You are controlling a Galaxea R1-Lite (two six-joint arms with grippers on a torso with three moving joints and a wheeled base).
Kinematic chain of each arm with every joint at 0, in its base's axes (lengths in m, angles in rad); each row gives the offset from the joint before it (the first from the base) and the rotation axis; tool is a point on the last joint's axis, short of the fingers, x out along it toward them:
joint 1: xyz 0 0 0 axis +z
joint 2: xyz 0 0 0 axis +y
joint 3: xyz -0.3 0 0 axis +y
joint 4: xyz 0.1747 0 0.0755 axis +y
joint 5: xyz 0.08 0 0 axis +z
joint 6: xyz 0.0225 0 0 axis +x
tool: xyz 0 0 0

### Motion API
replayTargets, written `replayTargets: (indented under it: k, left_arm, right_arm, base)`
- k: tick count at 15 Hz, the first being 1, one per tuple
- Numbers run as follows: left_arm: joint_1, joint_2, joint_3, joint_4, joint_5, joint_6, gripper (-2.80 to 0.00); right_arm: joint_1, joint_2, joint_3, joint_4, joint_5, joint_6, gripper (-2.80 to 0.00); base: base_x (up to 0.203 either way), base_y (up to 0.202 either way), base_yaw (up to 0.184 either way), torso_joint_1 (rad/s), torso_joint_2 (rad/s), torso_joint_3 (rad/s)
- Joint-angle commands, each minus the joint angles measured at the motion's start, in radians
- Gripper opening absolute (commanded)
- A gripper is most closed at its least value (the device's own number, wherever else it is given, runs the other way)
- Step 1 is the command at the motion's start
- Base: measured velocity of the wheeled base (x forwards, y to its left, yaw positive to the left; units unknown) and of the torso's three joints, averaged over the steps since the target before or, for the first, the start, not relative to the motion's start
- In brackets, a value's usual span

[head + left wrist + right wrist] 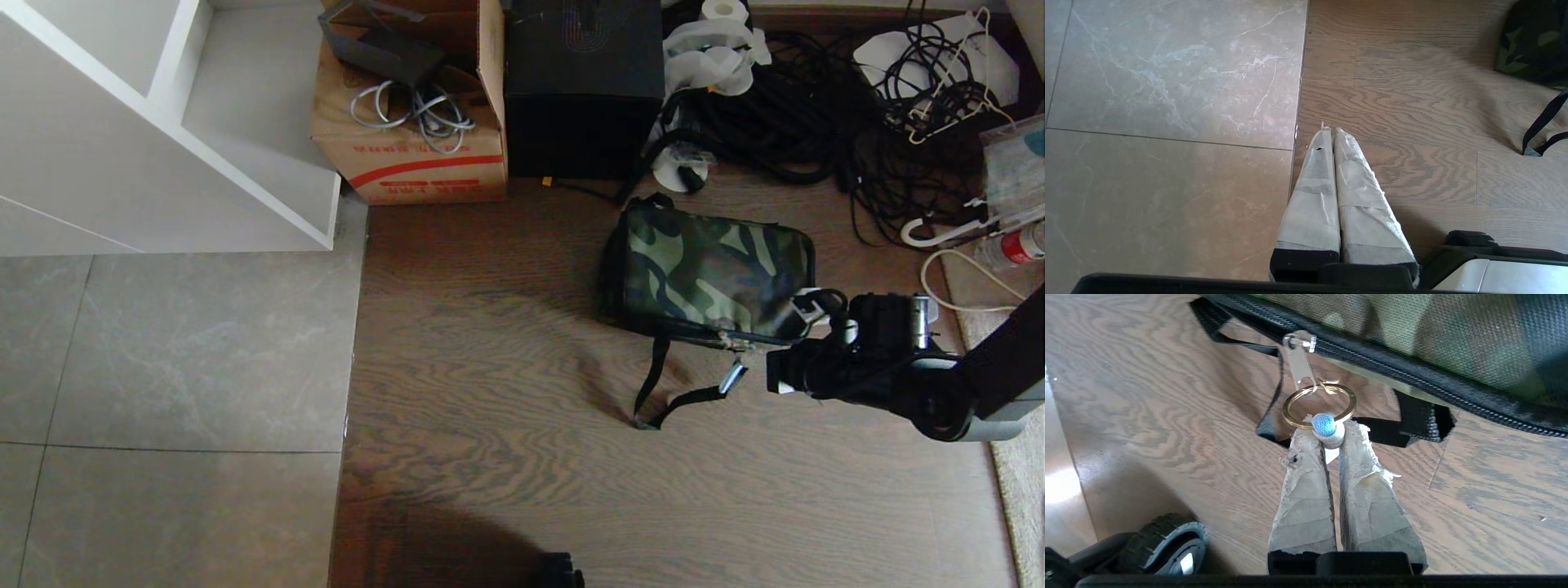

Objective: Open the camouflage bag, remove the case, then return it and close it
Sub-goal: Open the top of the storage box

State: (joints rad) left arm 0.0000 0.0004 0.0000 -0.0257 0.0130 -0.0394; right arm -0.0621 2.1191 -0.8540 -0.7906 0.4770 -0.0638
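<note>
Floor: wood planks [506, 359] on the right, grey tile [171, 351] on the left. Camouflage bag [710, 273] lies zipped on the wood near its far edge — the cardboard carton [408, 155] behind bears red print, unreadable. Right gripper [1327, 433] is clamped on the blue bead [1324, 424] on the zipper ring [1319, 406]. Left gripper [1331, 132] — fingers together, over the tile–wood seam.

Red printing and a curved red stripe mark the front of the brown cardboard carton [408, 167] standing on the floor beside the tall black box [584, 90], but its characters are too small and blurred to be read, and no other text is legible anywhere.
</note>
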Motion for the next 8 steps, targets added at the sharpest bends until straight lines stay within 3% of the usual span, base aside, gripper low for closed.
replayTargets:
  k: [1,8]
  left_arm:
    - [0.0,0.0,0.009,0.0,0.001,-0.001,-2.8]
    - [0.0,0.0,0.009,-0.001,0.001,-0.001,-2.8]
  right_arm:
    - [0.008,-0.022,0.006,0.001,0.005,-0.001,-2.8]
    - [-0.027,-0.016,-0.012,0.027,0.058,-0.011,-2.8]
  base:
    - [0.0,0.0,0.0,0.0,0.0,0.0]
    - [0.0,0.0,0.0,0.0,0.0,0.0]
